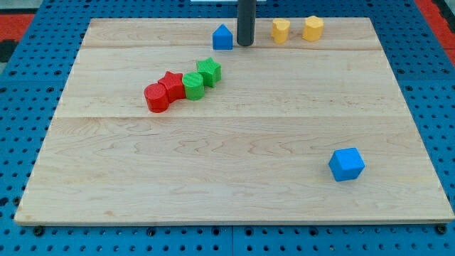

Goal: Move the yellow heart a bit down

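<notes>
The yellow heart lies near the board's top edge, right of centre. A yellow hexagon lies just to its right. My tip stands on the board between the blue triangular block on its left and the yellow heart on its right. The tip is apart from the heart by a small gap and close beside the blue block.
A diagonal row of touching blocks lies left of centre: red cylinder, red star, green cylinder, green star. A blue cube sits at the lower right. The wooden board rests on a blue perforated table.
</notes>
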